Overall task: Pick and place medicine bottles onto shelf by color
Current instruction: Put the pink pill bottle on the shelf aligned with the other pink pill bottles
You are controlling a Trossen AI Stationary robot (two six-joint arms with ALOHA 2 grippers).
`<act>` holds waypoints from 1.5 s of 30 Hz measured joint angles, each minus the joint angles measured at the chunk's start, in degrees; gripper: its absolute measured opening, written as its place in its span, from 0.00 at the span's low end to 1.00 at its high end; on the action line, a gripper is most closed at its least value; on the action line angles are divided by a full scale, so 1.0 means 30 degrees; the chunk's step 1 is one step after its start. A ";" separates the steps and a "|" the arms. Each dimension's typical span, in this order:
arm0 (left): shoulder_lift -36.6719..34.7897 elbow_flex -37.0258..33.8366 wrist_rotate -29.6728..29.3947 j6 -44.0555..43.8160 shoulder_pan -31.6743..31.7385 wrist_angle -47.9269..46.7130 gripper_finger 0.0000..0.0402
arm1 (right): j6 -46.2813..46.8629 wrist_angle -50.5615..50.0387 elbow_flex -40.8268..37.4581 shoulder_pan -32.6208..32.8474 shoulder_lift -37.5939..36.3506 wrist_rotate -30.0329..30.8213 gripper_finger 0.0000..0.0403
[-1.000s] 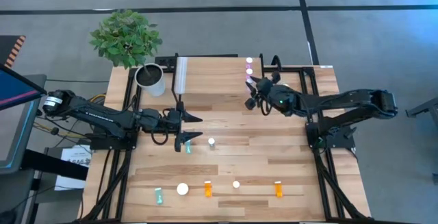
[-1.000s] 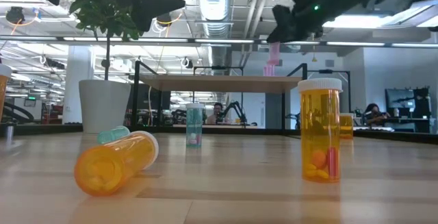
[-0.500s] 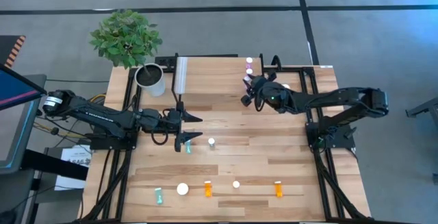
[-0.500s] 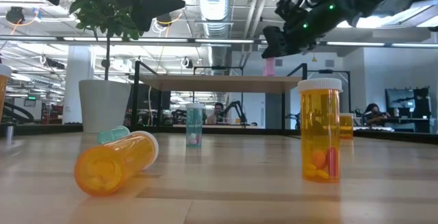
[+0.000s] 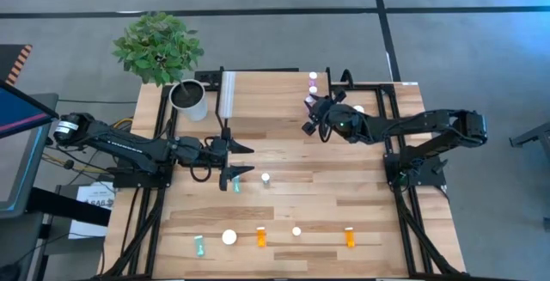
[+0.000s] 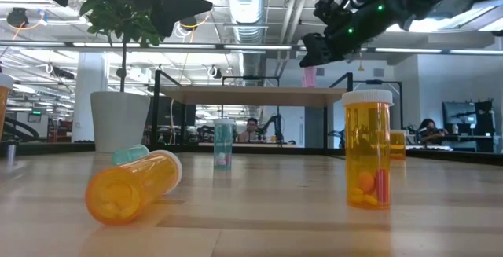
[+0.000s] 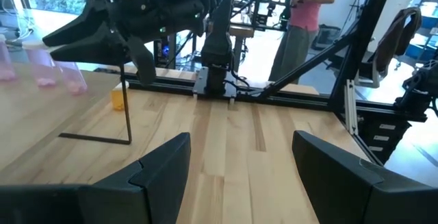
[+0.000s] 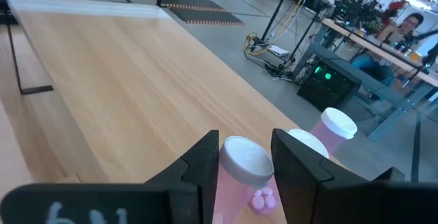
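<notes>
A small pink bottle (image 8: pixel 241 176) with a white cap sits clamped between the fingers of the right gripper (image 5: pixel 311 105), held just above the near right corner of the shelf (image 5: pixel 266 99), beside two more pink bottles (image 5: pixel 313 81) already standing along that right edge. The bottle looks light and rigid, a thin translucent plastic shell with a few loose pills in it, so it should need little squeeze; its smooth round wall could twist or slip, and the grip high on the body under the cap, as here, seems the safest hold. It stands narrow and tall, so it would probably tip if let go at a tilt. The left gripper (image 5: pixel 234 159) waits with its jaws apart and empty over the left middle of the table, right by an upright teal bottle (image 5: pixel 236 184). Further bottles lie and stand along the table's front edge, among them an orange one (image 6: pixel 367 151) upright and a wider orange one (image 6: pixel 132 186) on its side.
</notes>
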 joint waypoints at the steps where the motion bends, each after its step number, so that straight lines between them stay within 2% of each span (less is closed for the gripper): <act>1: 0.0000 0.0001 0.0000 -0.0001 0.0000 -0.0085 0.61 | -0.0059 -0.0006 0.0000 0.0054 0.0000 0.0042 0.34; 25: 0.0000 0.0000 0.0000 -0.0029 0.0000 -0.0159 0.61 | -0.1059 -0.0401 0.0022 0.0157 -0.0022 0.0431 0.36; 39: 0.0000 0.0000 0.0002 -0.0232 0.0000 -0.0147 0.61 | -0.0946 -0.0583 -0.0015 0.0171 0.0000 0.0388 0.53; 45: 0.0000 0.0000 0.0004 -0.0226 0.0000 -0.0148 0.61 | -0.0966 -0.0614 -0.0015 0.0548 -0.0865 0.0395 0.57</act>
